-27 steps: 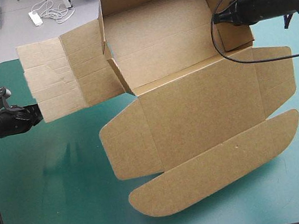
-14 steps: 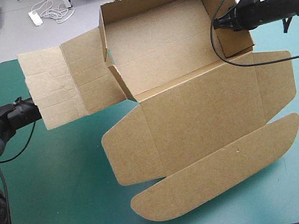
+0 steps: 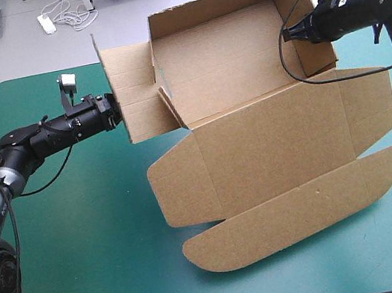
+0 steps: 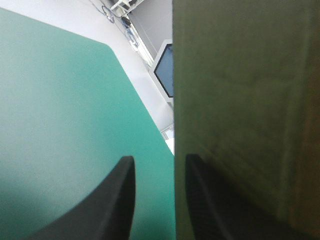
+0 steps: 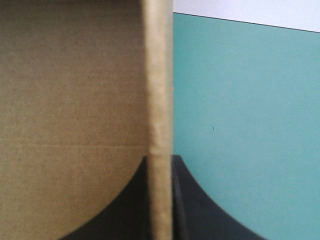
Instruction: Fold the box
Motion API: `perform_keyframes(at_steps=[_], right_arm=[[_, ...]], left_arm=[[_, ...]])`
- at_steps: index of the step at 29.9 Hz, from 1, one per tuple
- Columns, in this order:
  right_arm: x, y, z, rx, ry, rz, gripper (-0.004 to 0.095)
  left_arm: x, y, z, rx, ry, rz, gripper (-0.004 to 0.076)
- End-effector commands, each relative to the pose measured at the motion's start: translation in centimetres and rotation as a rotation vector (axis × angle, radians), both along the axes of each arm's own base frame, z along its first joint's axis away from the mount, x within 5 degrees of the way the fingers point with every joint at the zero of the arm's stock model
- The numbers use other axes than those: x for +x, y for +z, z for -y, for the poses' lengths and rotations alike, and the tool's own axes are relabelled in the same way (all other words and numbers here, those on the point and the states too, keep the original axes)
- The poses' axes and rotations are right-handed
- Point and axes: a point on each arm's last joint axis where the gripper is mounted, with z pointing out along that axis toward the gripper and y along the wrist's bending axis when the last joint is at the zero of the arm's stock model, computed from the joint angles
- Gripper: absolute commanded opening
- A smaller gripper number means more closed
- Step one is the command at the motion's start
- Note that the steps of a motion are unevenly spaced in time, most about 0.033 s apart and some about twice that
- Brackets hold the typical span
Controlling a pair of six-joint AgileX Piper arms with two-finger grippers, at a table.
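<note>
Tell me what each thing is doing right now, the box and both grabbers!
box, open, back and right walls raised, lid flat.
left flap, standing upright, not tucked in.
left gripper, open, the flap's edge between its fingers.
right gripper, shut on the box's right wall.

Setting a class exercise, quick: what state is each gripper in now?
Left gripper: open, beside a flap of the box.
Right gripper: shut on the box.

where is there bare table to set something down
The widest bare patch of the teal-green cover is near-left, bordered by the left arm, the box lid and the near edge. A narrower strip runs between the lid's rounded flap and that edge. Crowded: the middle and far right, where the right claw pinches a box wall.
</note>
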Motion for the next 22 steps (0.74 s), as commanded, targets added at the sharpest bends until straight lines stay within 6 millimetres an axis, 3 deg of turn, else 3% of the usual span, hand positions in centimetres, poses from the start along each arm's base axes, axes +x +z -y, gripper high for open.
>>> perform_keyframes(at_steps=[1, 4, 10, 15, 22], right_arm=[[-1.1, 2.8, 0.1, 0.052, -0.023, 0.125, -0.0013], [-0.8, 2.6, 0.1, 0.054, -0.026, 0.124, -0.0013], [-0.3, 2.3, 0.1, 0.064, -0.039, 0.121, -0.0013], [-0.2, 2.3, 0.1, 0.074, -0.040, 0.129, -0.0013], [0.0, 2.1, 0.1, 0.089, -0.052, 0.119, -0.0013]], left_arm=[[-1.5, 5.1, 1.2, -0.147, -0.110, 0.136, 0.0340], [-1.6, 6.7, 1.9, -0.158, -0.138, 0.157, 0.0384], [-2.0, 9.9, 3.0, -0.145, -0.187, 0.218, 0.0386], [-2.3, 10.6, 3.9, -0.015, -0.217, 0.216, 0.0391], [-2.5, 12.0, 3.9, -0.005, -0.217, 0.236, 0.0412]])
